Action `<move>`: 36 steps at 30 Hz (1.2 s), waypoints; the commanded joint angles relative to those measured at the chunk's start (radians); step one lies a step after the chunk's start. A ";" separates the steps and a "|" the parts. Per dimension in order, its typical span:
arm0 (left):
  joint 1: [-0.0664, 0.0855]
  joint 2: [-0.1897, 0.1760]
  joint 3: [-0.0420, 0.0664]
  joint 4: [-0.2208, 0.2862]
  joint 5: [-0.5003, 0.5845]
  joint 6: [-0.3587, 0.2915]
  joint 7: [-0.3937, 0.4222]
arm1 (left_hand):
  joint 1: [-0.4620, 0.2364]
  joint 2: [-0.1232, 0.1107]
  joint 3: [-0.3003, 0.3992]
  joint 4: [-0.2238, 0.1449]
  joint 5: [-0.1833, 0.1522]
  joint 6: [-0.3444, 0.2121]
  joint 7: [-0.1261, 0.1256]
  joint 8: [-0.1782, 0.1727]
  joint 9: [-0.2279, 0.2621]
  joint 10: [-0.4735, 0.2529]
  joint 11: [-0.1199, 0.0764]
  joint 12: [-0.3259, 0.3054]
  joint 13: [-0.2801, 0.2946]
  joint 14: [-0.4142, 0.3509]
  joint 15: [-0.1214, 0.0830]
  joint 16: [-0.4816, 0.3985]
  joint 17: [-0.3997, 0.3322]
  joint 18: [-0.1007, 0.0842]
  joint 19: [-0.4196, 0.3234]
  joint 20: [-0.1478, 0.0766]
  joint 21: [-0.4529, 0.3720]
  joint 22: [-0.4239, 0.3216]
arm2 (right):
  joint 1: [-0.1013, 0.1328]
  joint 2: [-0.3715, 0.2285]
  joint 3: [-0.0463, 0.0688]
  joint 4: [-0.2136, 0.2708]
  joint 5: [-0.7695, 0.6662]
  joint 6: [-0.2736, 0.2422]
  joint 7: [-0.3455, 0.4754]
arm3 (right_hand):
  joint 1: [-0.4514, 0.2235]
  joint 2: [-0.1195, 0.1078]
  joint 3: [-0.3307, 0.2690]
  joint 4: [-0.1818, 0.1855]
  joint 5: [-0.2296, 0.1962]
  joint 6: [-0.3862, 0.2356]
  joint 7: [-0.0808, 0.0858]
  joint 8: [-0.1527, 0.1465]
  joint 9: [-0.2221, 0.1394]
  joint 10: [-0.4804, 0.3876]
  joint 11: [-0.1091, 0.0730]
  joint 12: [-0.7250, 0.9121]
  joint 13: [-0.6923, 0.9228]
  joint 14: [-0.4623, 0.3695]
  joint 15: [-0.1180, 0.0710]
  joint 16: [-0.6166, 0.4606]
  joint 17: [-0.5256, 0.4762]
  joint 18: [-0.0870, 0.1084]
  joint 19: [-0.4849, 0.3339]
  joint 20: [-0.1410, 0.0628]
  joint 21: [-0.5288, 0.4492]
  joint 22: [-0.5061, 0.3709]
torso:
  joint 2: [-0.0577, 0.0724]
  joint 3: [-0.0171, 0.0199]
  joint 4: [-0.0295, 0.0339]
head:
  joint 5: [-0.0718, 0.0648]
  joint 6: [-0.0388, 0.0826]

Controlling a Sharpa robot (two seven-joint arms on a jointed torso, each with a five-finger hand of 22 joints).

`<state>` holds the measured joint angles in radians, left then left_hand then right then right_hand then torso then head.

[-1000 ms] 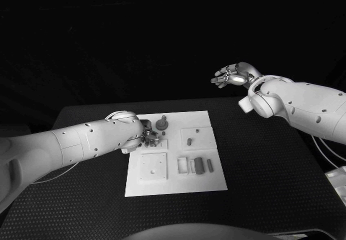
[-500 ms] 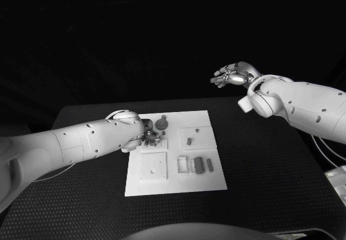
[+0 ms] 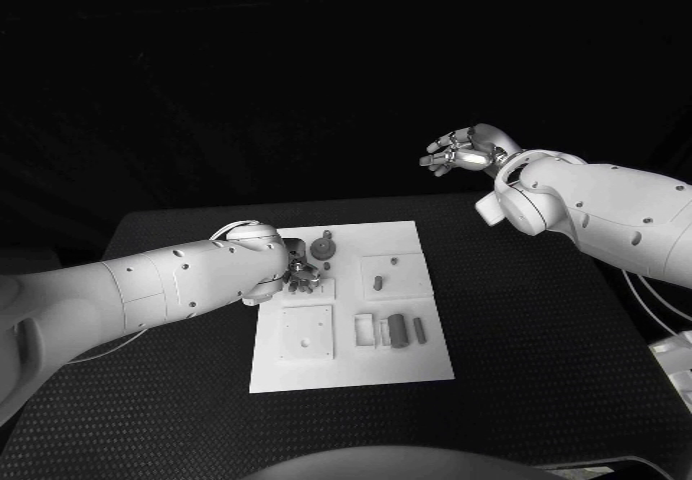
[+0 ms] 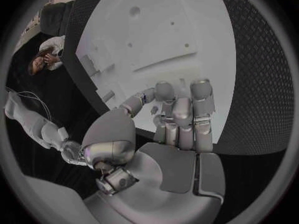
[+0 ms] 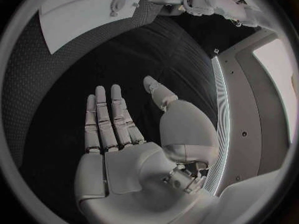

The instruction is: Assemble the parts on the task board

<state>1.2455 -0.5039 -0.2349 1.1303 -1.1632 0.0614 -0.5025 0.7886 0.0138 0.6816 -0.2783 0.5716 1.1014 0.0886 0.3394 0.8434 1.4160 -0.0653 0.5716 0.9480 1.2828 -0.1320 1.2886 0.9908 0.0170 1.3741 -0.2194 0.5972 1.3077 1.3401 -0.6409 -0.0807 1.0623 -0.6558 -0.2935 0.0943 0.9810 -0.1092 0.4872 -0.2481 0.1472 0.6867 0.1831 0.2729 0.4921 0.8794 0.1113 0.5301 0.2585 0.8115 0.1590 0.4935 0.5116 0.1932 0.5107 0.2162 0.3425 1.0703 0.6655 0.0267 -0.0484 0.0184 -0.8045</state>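
Observation:
The white task board (image 3: 353, 362) lies in the middle of the black table. Grey parts rest on it: a round piece with a peg (image 3: 325, 245), a small piece in a square recess (image 3: 378, 283), and a block (image 3: 398, 330) beside a slim bar (image 3: 420, 328). My left hand (image 3: 299, 275) is down on the board's far left part, fingers (image 4: 201, 102) curled in with the thumb close against them; whatever lies under them is hidden. My right hand (image 3: 462, 152) hangs high beyond the table's far right corner, part open, fingers gently curved and close together, holding nothing.
A square plate with small holes (image 3: 307, 330) sits on the board's near left. A pale frame piece (image 3: 365, 328) lies next to the block. Bare black table (image 3: 548, 330) runs right of the board. In the right wrist view the board (image 5: 81, 10) is far off.

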 commanded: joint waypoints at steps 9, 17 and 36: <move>-0.016 -0.006 -0.004 0.014 -0.010 -0.021 0.000 | -0.004 0.006 -0.001 0.016 -0.063 0.076 -0.068 -0.007 -0.007 -0.027 -0.021 0.007 -0.013 0.051 -0.060 0.009 -0.019 0.020 0.032 -0.042 -0.001 0.018 | 0.000 -0.003 0.001 0.003 0.000 0.017 0.013 | 0.006 0.002 -0.008 0.001 0.000 0.006 0.056 0.004 -0.003 -0.077 0.070 -0.005 -0.006 -0.003 0.006 -0.012 0.003 -0.018 -0.004 0.004 -0.010 0.000 | 0.000 0.0002 0.0001 | 0.002 0.000; -0.018 -0.010 -0.004 0.018 -0.010 -0.032 0.001 | -0.017 -0.009 -0.011 0.038 -0.101 0.079 -0.069 -0.009 -0.009 -0.028 -0.021 0.012 -0.020 0.049 -0.060 0.015 -0.030 0.020 0.033 -0.043 -0.003 0.018 | 0.000 -0.004 0.001 0.004 0.003 0.019 0.013 | 0.006 0.002 -0.009 0.001 0.000 0.006 0.056 0.004 -0.004 -0.076 0.070 -0.005 -0.009 -0.005 0.007 -0.015 0.004 -0.018 -0.006 0.005 -0.012 0.000 | 0.000 0.0000 -0.0002 | 0.002 -0.001; -0.026 -0.013 -0.004 0.017 -0.009 -0.040 -0.006 | -0.006 0.040 -0.004 0.028 -0.124 0.080 -0.069 -0.011 -0.011 -0.031 -0.021 0.020 -0.029 0.044 -0.060 0.026 -0.043 0.019 0.031 -0.043 -0.002 0.020 | 0.000 -0.004 0.001 0.004 0.006 0.020 0.014 | 0.007 0.002 -0.012 0.004 0.000 0.006 0.056 0.005 -0.007 -0.075 0.070 -0.004 -0.017 -0.008 0.010 -0.024 0.007 -0.020 -0.010 0.006 -0.018 0.002 | 0.000 0.0002 -0.0006 | 0.002 -0.004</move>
<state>1.2313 -0.5183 -0.2333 1.1453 -1.1694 0.0100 -0.5033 0.7537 0.0150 0.6791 -0.2453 0.4443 1.1237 0.0711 0.3338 0.8351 1.4160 -0.0654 0.5869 0.9195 1.2921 -0.1488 1.3088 0.9489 0.0174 1.3745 -0.2198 0.5972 1.3073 1.3399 -0.6443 -0.0807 1.0650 -0.6534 -0.2867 0.0957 0.9810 -0.1092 0.4817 -0.2426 0.1472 0.6852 0.1851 0.2729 0.4862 0.8790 0.1111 0.5301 0.2423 0.8054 0.1649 0.4731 0.5180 0.1934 0.5072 0.2197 0.3284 1.0712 0.6659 0.0268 -0.0489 0.0203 -0.8075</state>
